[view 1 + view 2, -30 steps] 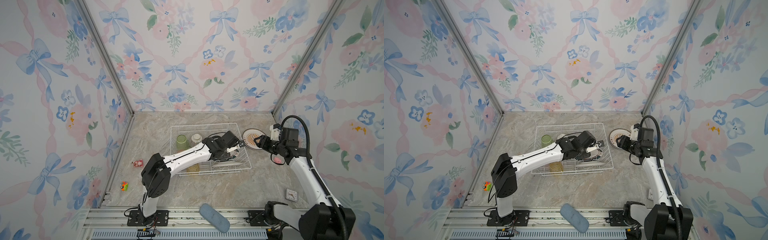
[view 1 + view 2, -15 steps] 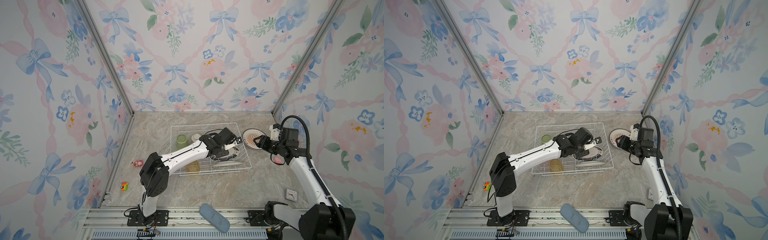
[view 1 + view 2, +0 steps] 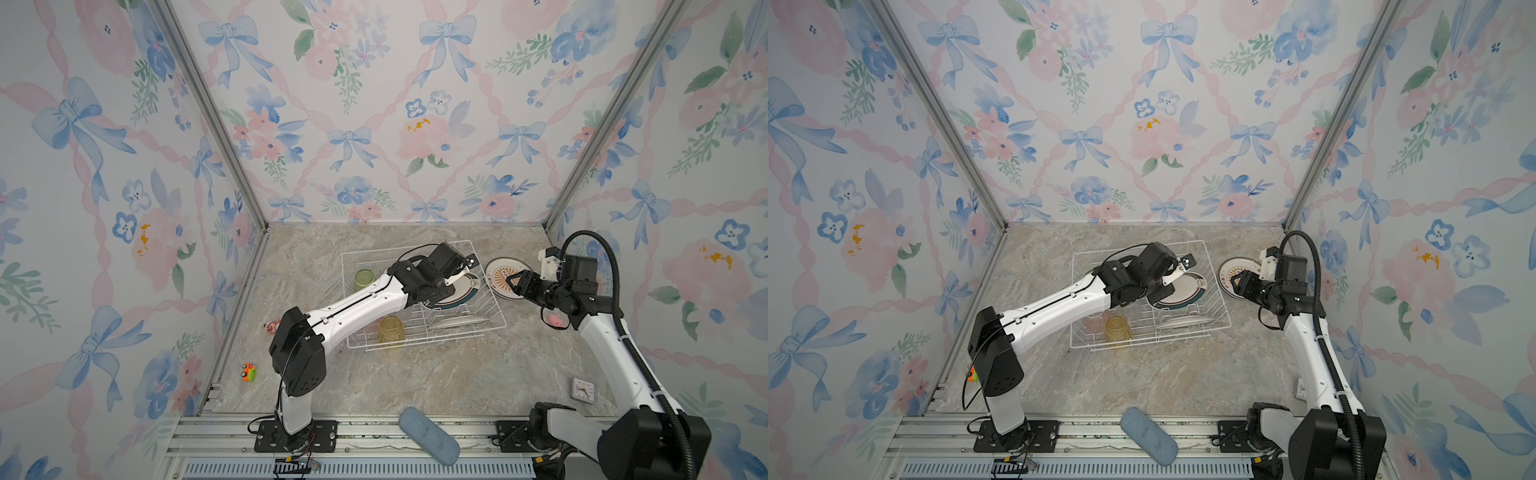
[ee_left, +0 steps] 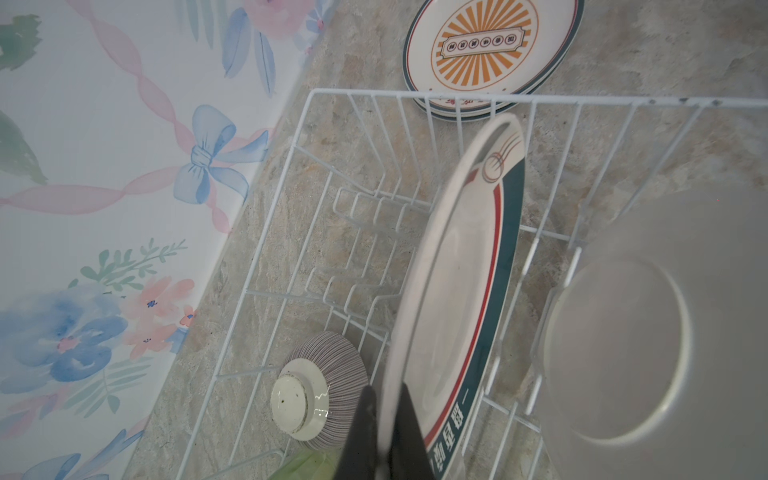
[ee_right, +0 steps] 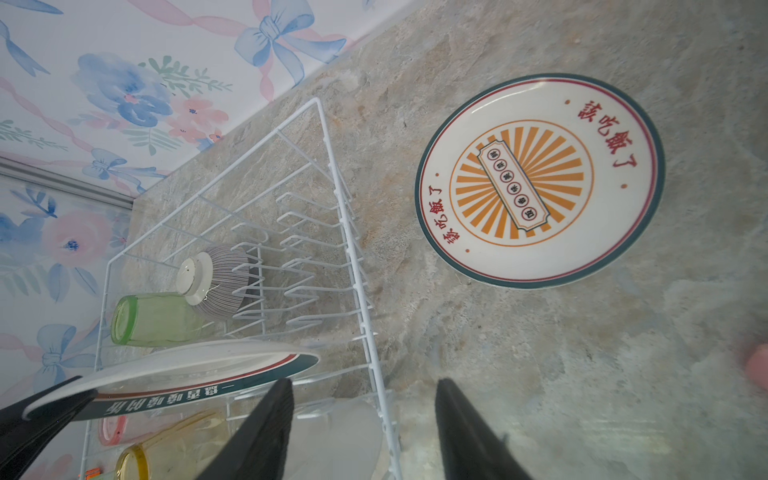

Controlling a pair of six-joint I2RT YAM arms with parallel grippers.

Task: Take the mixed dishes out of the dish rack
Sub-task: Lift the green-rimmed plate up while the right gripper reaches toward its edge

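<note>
Blurred clear tumbler (image 4: 623,353) (pink tumbler (image 5: 110,430) half-hidden)

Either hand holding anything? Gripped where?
The left hand pinches the round white teal-rimmed plate by its rim; the right hand is open, holding nothing.

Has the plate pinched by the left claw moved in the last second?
Yes. The plate in the left gripper has shifted toward the dish rack's far rim in a top view.

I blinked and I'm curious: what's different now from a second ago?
The left gripper, shut on a plate, raised it and tipped its face upward inside the dish rack. The open right gripper and the stacked plates beside the rack stayed put.
</note>
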